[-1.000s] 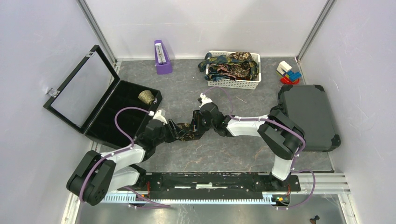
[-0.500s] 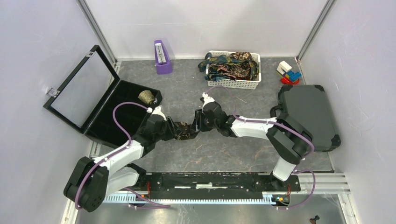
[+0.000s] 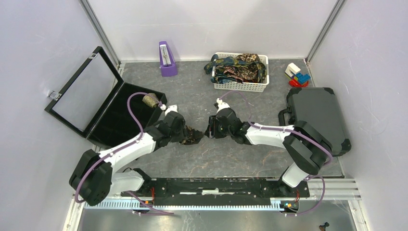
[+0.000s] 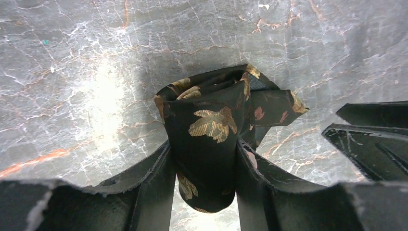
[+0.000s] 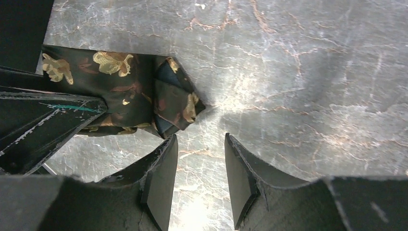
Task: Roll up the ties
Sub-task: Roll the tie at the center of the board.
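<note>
- Since a second before, the right fingers [image 5: 161, 175] had backed off the rolled tie [image 4: 207, 144], and the left arm [image 3: 137, 146] had swung away from the open case [image 3: 113, 118].
- The left fingers [image 4: 156, 185] were closed partway on the tie's sides, likely to stop the coil springing loose.
- The right fingers stood half open and empty, just past the tie, away from the case.
- The tie sat on the table, well to the right of the case. A finished roll [image 3: 151, 100] already lay inside, so the case was probably its destination.
</note>
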Robot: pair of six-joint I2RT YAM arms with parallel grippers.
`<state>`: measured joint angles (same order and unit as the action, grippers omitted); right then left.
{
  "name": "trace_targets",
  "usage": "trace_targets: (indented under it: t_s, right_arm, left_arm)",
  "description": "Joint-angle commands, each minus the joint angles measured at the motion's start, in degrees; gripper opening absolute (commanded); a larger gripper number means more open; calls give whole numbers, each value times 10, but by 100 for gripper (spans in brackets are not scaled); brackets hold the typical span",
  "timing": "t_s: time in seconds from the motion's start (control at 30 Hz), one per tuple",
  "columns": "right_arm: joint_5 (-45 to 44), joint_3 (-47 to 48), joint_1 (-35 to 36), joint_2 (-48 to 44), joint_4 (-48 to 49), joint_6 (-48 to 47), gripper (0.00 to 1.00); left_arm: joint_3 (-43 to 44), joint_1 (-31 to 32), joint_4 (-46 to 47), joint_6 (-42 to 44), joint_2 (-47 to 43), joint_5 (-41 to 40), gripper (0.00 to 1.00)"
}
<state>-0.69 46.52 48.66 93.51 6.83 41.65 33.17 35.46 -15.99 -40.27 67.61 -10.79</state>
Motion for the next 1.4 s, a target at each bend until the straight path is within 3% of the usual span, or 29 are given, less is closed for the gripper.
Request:
trace_targets:
  t_s: [0.0,0.67,1.03,1.37]
  right_arm:
    - [-17,-16,-10,-33,2,-12,48]
    - [-5,-88,-52,-96,13,-21,48]
    - [5,-124,-75,-122,27,-22,48]
    - [5,-149,-89,-147,31,-23,48]
  left_arm:
    - [65,29,-118,45,39,-79,52]
    - [294,138,-373,53,248,-243,53]
    - [352,173,-420,44,347,-284,53]
    - [404,202,-429,34,417,-288,64]
